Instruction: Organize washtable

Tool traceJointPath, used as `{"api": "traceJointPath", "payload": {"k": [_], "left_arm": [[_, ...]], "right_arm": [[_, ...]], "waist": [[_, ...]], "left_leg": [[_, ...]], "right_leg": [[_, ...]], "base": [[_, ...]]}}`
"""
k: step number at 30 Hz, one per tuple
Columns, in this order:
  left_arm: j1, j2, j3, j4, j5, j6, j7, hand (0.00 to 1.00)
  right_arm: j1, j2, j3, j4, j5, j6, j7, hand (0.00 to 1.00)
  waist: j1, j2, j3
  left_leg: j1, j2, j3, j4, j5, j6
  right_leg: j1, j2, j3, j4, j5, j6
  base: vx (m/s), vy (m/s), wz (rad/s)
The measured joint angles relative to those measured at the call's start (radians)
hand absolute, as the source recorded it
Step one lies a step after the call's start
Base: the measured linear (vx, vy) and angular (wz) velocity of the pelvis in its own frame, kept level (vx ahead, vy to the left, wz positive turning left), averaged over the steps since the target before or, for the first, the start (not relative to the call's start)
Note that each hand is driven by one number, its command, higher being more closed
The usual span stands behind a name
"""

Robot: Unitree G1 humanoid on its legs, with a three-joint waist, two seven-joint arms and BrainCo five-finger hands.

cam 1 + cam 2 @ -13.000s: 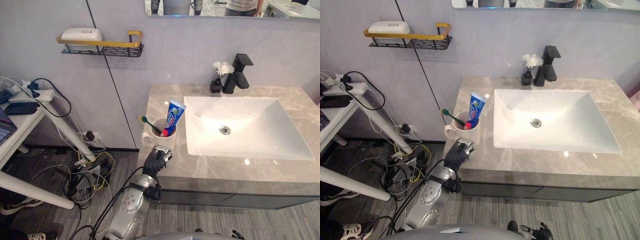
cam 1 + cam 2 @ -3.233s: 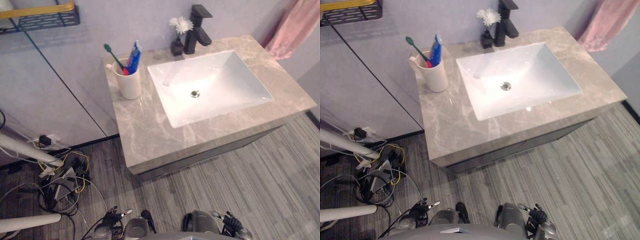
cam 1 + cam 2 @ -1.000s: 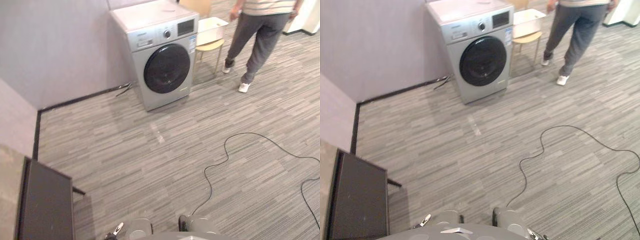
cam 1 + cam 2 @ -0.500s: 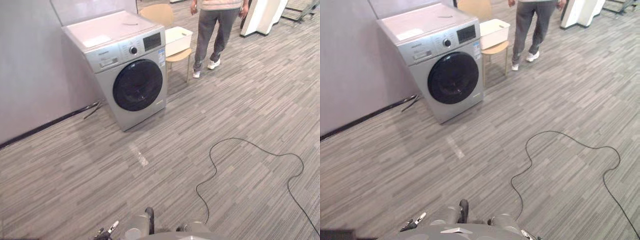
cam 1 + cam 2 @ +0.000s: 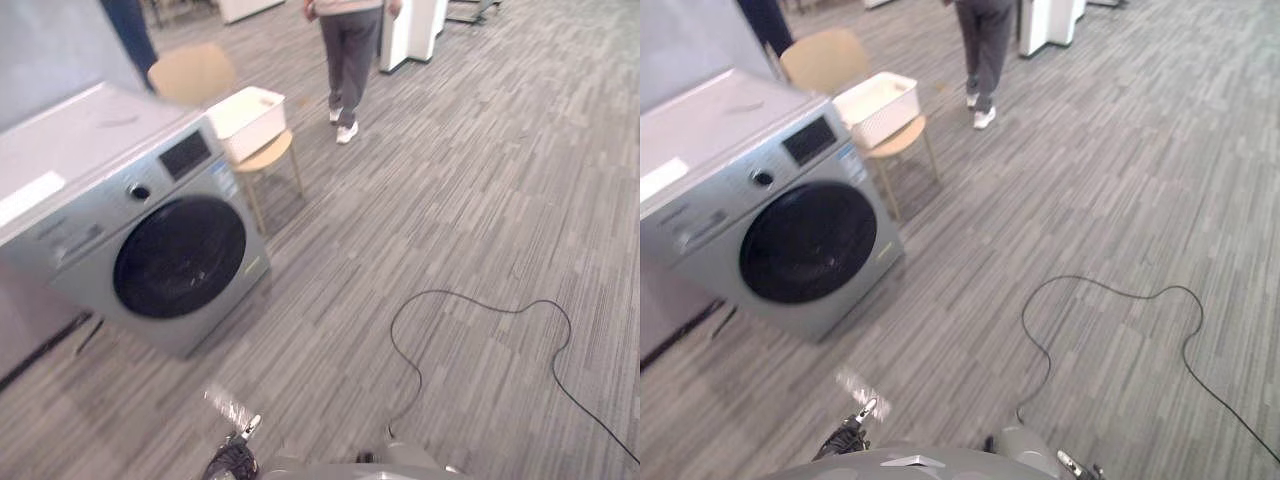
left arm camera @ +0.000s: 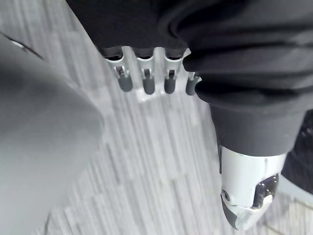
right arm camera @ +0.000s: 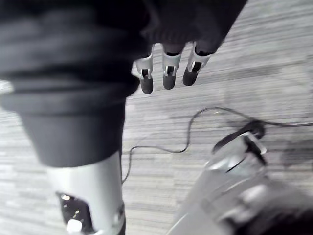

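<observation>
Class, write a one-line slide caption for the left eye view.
Front-loading washing machine beside a wooden chair holding a white basket, a person beyond on grey plank floor.

A grey washing machine (image 5: 140, 250) is standing at the left of the frame, and its round dark door (image 5: 180, 257) is facing out. Just behind it, a tan chair (image 5: 192, 72) is holding a white tub (image 5: 245, 120) on its seat. A person (image 5: 350, 50) in grey trousers and white shoes is walking at the top middle, near some white cabinets (image 5: 405, 30). A dark blue shape (image 5: 130, 30) is showing at the upper left; it may be another person's leg. The grey striped floor (image 5: 480, 180) is spreading across the right.
</observation>
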Motion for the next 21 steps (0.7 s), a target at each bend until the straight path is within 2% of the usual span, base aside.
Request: {"api": "traceJointPath", "payload": {"k": [1,2,3,4,5,6,7,8,9,10,11,12,13,14,15,16,17,18,19,20,21], "left_arm": [[0.002,0.013,-0.016,-0.003,-0.019,-0.004,0.0,0.0],[0.004,0.028,-0.032,-0.011,-0.027,-0.009,0.0,0.0],[0.016,0.046,-0.059,-0.015,-0.033,-0.013,0.002,0.0],[0.025,0.057,-0.072,-0.015,-0.034,-0.013,0.004,0.0],[0.045,0.077,-0.119,-0.008,-0.034,-0.014,0.009,0.0],[0.052,0.082,-0.137,-0.005,-0.033,-0.014,0.011,0.0],[0.095,0.072,-0.162,0.01,-0.032,-0.012,0.017,0.0],[0.112,0.069,-0.171,0.023,-0.032,-0.012,0.019,0.0],[0.128,0.072,-0.166,0.06,-0.031,-0.011,0.024,0.0],[0.156,0.1,-0.162,0.09,-0.026,-0.01,0.027,0.0],[0.092,0.156,-0.25,0.118,-0.006,0.004,0.027,0.0],[0.067,0.153,-0.299,0.116,0.009,0.005,0.026,0.0],[0.057,0.15,-0.324,0.105,0.009,-0.006,0.02,0.0],[0.045,0.148,-0.324,0.099,0.009,-0.011,0.014,0.0],[0.007,0.147,-0.315,0.091,0.009,-0.006,0.014,0.0],[-0.005,0.144,-0.304,0.09,0.008,-0.002,0.014,0.0],[-0.031,0.139,-0.307,0.115,0.008,-0.003,0.014,0.0],[-0.034,0.139,-0.299,0.127,0.008,-0.002,0.013,0.0],[-0.03,0.133,-0.287,0.12,0.009,-0.006,0.009,0.0],[-0.026,0.115,-0.278,0.114,0.01,-0.013,0.006,0.0],[-0.013,0.073,-0.216,0.117,0.015,-0.013,0.003,0.0]], "right_arm": [[-0.023,-0.001,0.002,0.007,0.0,0.002,-0.002,0.0],[-0.042,0.002,0.011,0.01,0.0,0.004,-0.003,0.0],[-0.066,0.002,0.033,0.01,0.0,0.003,-0.003,0.0],[-0.078,0.004,0.043,0.011,0.001,0.003,-0.003,0.0],[-0.101,-0.001,0.084,0.016,0.005,-0.001,-0.003,0.0],[-0.112,-0.008,0.105,0.024,0.008,-0.003,-0.003,0.0],[-0.127,-0.029,0.135,0.042,0.009,-0.005,-0.004,0.0],[-0.121,-0.037,0.139,0.047,0.01,-0.006,-0.004,0.0],[-0.11,-0.028,0.124,0.054,0.016,-0.007,-0.003,0.0],[-0.087,-0.008,0.085,0.082,0.019,-0.006,-0.002,0.0],[-0.012,0.004,-0.05,0.124,0.02,-0.001,-0.003,0.0],[0.005,0.004,-0.046,0.124,0.019,0.002,-0.001,0.0],[0.027,0.001,-0.049,0.12,0.025,0.003,0.001,0.0],[0.027,0.002,-0.05,0.121,0.024,0.003,0.001,0.0],[0.033,0.022,-0.063,0.116,0.025,0.002,0.001,0.0],[0.027,0.028,-0.084,0.111,0.026,-0.001,0.002,0.0],[0.008,0.019,-0.113,0.112,0.028,-0.002,0.002,0.0],[0.023,0.019,-0.088,0.121,0.026,0.005,-0.002,0.0],[0.048,0.02,-0.087,0.132,0.026,0.006,-0.002,0.0],[0.059,0.019,-0.085,0.143,0.026,0.01,-0.002,0.0],[0.071,0.005,-0.093,0.149,0.028,0.022,0.001,0.0]], "waist": [[0.022,-0.006,0.004],[0.04,-0.018,0.01],[0.047,-0.043,0.01],[0.047,-0.053,0.01],[0.052,-0.071,0.01],[0.06,-0.067,0.003],[0.077,-0.029,-0.02],[0.081,-0.008,-0.032],[0.091,-0.01,-0.043],[0.085,-0.065,-0.071],[0.002,-0.088,-0.047],[0.002,-0.053,-0.034],[0.0,-0.031,-0.036],[-0.007,-0.032,-0.03],[-0.011,-0.04,-0.027],[-0.008,-0.042,-0.023],[-0.016,-0.027,-0.003],[-0.041,-0.035,0.004],[-0.047,-0.037,-0.001],[-0.048,-0.045,-0.005],[-0.053,-0.011,-0.042]], "left_leg": [[-0.06,-0.011,0.01,0.037,-0.033,0.024],[-0.107,-0.025,0.025,-0.004,-0.073,0.042],[-0.159,-0.056,0.036,-0.15,-0.115,0.047],[-0.178,-0.076,0.037,-0.258,-0.125,0.042],[-0.185,-0.111,0.008,-0.544,-0.109,0.008],[-0.173,-0.116,-0.025,-0.711,-0.084,-0.021],[-0.145,-0.092,-0.106,-1.049,-0.011,-0.074],[-0.147,-0.076,-0.11,-1.078,-0.009,-0.075],[-0.152,-0.075,-0.053,-0.973,0.096,-0.072],[-0.15,-0.109,0.014,-0.898,0.097,-0.05],[0.125,-0.175,0.065,-0.965,-0.019,0.074],[0.218,-0.152,0.071,-1.035,-0.018,0.077],[0.277,-0.136,0.074,-1.087,-0.019,0.077],[0.329,-0.131,0.07,-1.12,-0.023,0.083],[0.355,-0.127,0.081,-1.143,-0.073,0.099],[0.354,-0.118,0.092,-1.138,-0.093,0.094],[0.388,-0.094,0.099,-1.137,-0.126,0.082],[0.429,-0.097,0.091,-1.152,-0.161,0.089],[0.458,-0.091,0.072,-1.149,-0.184,0.086],[0.468,-0.085,0.07,-1.143,-0.205,0.091],[0.482,-0.048,0.061,-1.131,-0.23,0.087]], "right_leg": [[0.048,0.007,0.046,-0.009,-0.012,-0.014],[0.106,0.001,0.086,-0.037,-0.013,-0.016],[0.186,-0.032,0.12,-0.104,-0.014,-0.018],[0.227,-0.051,0.142,-0.135,-0.013,-0.017],[0.28,-0.084,0.194,-0.157,-0.012,-0.014],[0.289,-0.09,0.223,-0.15,-0.011,-0.013],[0.315,-0.081,0.296,-0.125,-0.012,-0.013],[0.325,-0.07,0.325,-0.097,-0.015,-0.009],[0.32,-0.067,0.385,0.03,-0.023,-0.001],[0.28,-0.104,0.418,0.189,0.009,0.065],[0.069,-0.16,0.22,0.616,0.168,0.272],[0.025,-0.165,0.134,0.576,0.12,0.205],[-0.025,-0.162,0.096,0.488,0.085,0.201],[-0.053,-0.163,0.083,0.43,0.071,0.198],[-0.145,-0.167,0.066,0.376,0.055,0.199],[-0.197,-0.166,0.059,0.328,0.056,0.199],[-0.233,-0.144,0.052,0.093,0.102,0.268],[-0.229,-0.162,0.011,-0.07,0.226,0.302],[-0.23,-0.166,0.004,-0.047,0.267,0.292],[-0.234,-0.163,-0.001,-0.023,0.274,0.275],[-0.237,-0.128,-0.023,0.002,0.251,0.215]], "base": [[-0.06,-0.098,-1.28],[-0.17,-0.09,-1.18],[-0.21,-0.082,-0.95],[-0.3,-0.073,-1.05],[-0.28,-0.034,-0.98],[-0.3,0.043,-1.64],[-0.11,0.122,-1.44],[0.18,0.242,-1.75],[0.53,0.278,-1.38],[1.43,0.43,-1.46],[1.25,0.293,-0.96],[0.96,0.195,-0.63],[0.02,-0.024,-0.29],[-0.12,-0.026,-0.33],[-0.18,-0.053,-0.38],[-0.36,-0.093,-0.6],[-0.37,-0.09,-0.34],[-0.09,-0.142,0.0],[0.21,-0.153,0.31],[0.63,-0.229,0.31],[0.76,-0.14,0.18]]}}
